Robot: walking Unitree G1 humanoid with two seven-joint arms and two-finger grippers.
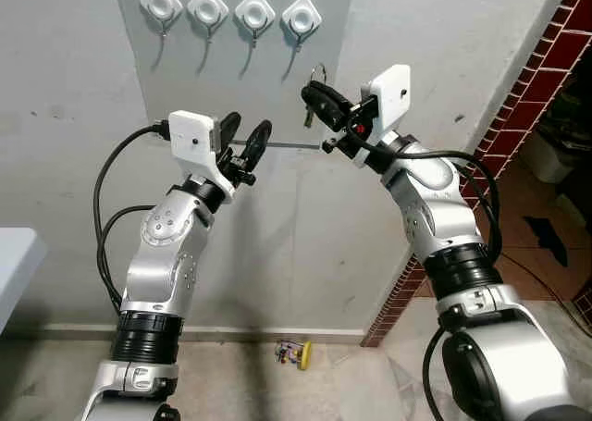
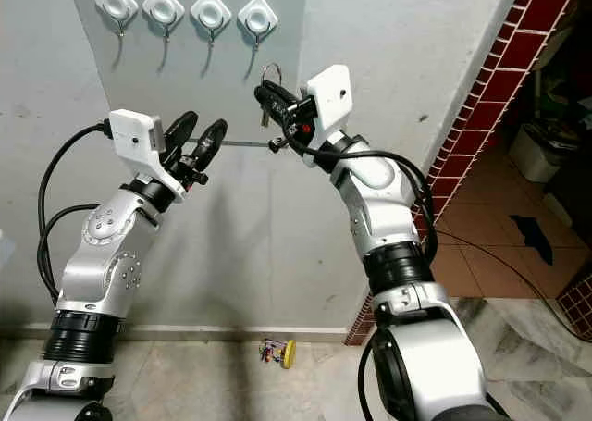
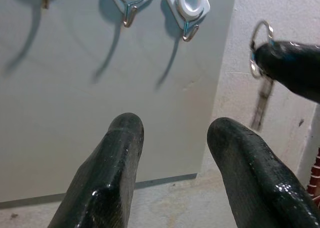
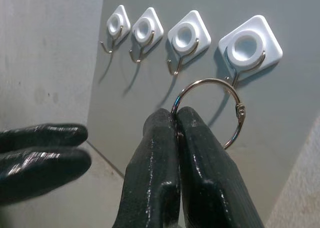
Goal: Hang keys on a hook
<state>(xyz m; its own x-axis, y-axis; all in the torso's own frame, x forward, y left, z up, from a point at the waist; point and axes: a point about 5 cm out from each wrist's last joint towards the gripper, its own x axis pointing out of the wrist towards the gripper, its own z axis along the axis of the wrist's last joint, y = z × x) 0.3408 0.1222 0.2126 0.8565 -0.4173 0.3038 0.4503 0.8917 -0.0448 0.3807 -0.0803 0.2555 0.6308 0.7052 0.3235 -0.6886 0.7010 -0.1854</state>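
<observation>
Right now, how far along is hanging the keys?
Done: the right gripper pinches the silver metal key ring, raised beside the rightmost white square wall hook. In hand: lining the ring up. Left: slipping it over the hook, still bare. The left gripper is open, empty.

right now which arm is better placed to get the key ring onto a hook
The right. Its hand is shut on the key ring, raised just below the rightmost hook. The left hand is open, holding nothing, lower and off to the left of the ring.
</observation>
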